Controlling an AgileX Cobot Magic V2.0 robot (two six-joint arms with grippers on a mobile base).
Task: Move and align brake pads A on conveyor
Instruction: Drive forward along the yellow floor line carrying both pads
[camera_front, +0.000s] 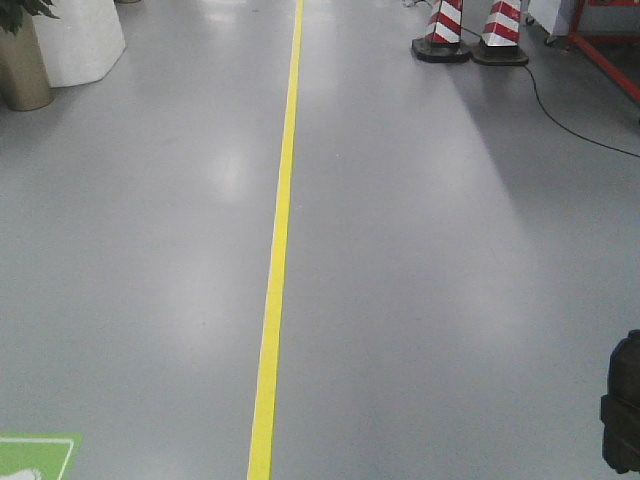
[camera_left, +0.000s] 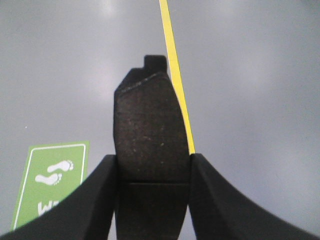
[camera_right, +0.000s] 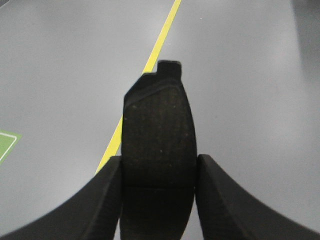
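Observation:
In the left wrist view, my left gripper (camera_left: 153, 158) is shut on a dark-grey brake pad (camera_left: 147, 120). The pad stands on end between the two black fingers, with its groove level with the fingertips. My right gripper (camera_right: 160, 159) is likewise shut on a second dark brake pad (camera_right: 159, 120), notched tab at the top. Both pads hang in the air above a grey floor. The conveyor is out of view in every frame. Neither gripper shows clearly in the front view.
A yellow floor line (camera_front: 278, 240) runs straight ahead. Two red-and-white striped cones (camera_front: 470, 30) and a red frame (camera_front: 610, 40) stand far right. A planter (camera_front: 20, 60) stands far left and a green footprint sign (camera_left: 50, 185) lies near left. A black object (camera_front: 622, 400) juts in at the right edge.

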